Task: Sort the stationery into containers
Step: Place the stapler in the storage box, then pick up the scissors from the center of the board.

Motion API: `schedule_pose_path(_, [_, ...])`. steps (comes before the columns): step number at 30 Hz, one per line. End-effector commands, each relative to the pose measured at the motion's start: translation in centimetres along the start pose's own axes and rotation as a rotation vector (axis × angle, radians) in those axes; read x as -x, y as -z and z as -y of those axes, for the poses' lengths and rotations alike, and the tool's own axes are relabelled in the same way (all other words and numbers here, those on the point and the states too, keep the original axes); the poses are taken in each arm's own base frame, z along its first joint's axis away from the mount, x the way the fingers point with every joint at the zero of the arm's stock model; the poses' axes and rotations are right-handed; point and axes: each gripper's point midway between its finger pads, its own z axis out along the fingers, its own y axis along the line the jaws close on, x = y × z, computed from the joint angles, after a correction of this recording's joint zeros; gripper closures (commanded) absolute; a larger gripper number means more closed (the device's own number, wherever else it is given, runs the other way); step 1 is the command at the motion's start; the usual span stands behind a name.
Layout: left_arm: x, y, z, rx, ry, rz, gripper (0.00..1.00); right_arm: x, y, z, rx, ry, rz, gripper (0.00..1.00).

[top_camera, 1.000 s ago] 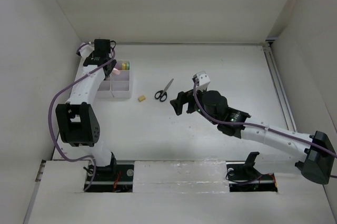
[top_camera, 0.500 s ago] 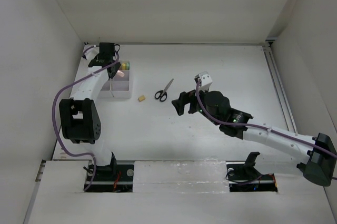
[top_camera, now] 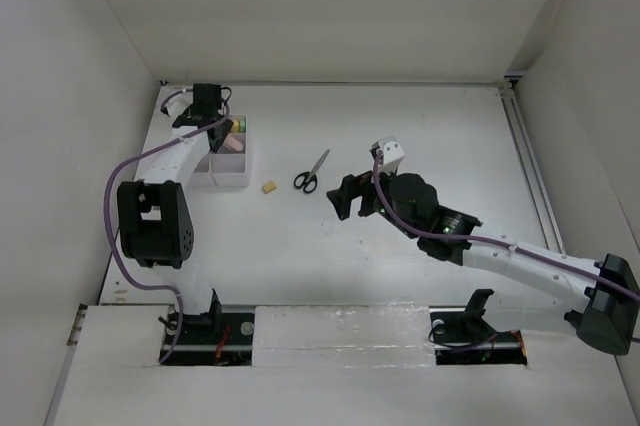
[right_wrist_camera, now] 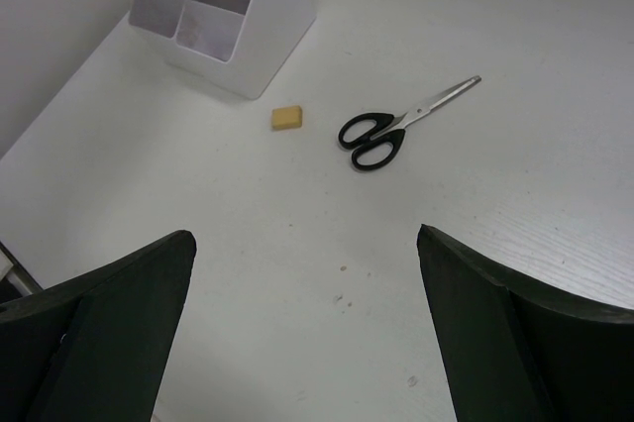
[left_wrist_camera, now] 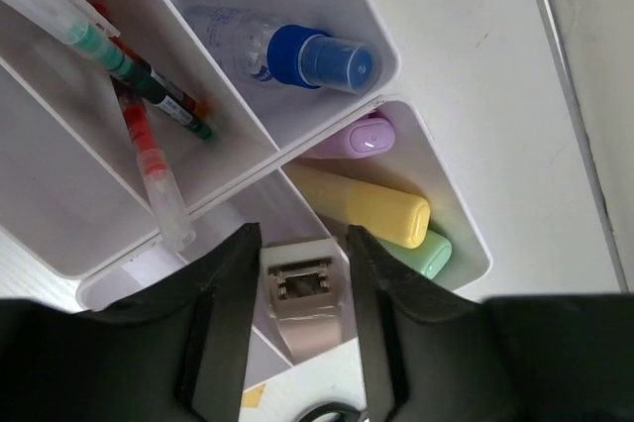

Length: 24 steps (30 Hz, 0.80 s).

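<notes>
Left hand (left_wrist_camera: 302, 262) clamps a pinkish-tan item (left_wrist_camera: 309, 328) above the white tray (left_wrist_camera: 474, 249). Right hand (right_wrist_camera: 307, 318), spread wide, hovers short of the scissors (right_wrist_camera: 379, 135) and tan eraser (right_wrist_camera: 287, 118) on the bench (right_wrist_camera: 466, 214).

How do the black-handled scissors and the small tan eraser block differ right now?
Black-handled metal scissors: long, thin, black and silver; small tan eraser block: compact, one colour. Scissors are much larger than the eraser. Eraser lies nearer the white plastic organizer tray; scissors farther out. Shared: both flat on the table, outside the tray.
</notes>
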Motion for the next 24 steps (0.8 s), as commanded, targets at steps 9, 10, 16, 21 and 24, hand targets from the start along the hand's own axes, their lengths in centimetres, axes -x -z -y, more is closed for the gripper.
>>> schedule_pose_path(9, [2.2, 4.8, 3.1, -0.136, 0.044, 0.066, 0.38, 1.2, 0.3, 0.0, 0.004, 0.007, 0.035, 0.00])
schedule_pose_path(10, [2.6, 5.4, 3.2, -0.149, 0.041, 0.074, 0.37, 1.2, 0.3, 0.0, 0.004, 0.007, 0.035, 0.00])
schedule_pose_path(16, [6.5, 11.9, 5.5, -0.307, 0.037, 0.156, 0.09, 0.7, -2.0, 1.6, -0.137, -0.016, -0.013, 0.00])
schedule_pose_path(21, [9.3, 18.9, 6.8, -0.481, -0.014, 0.219, 0.00, -2.4, -5.6, 3.6, -0.337, -0.072, -0.153, 0.00])
schedule_pose_path(24, [9.5, 21.0, 5.9, -0.513, -0.062, 0.235, 0.00, -4.1, -8.7, 5.4, -0.458, -0.116, -0.246, 0.03])
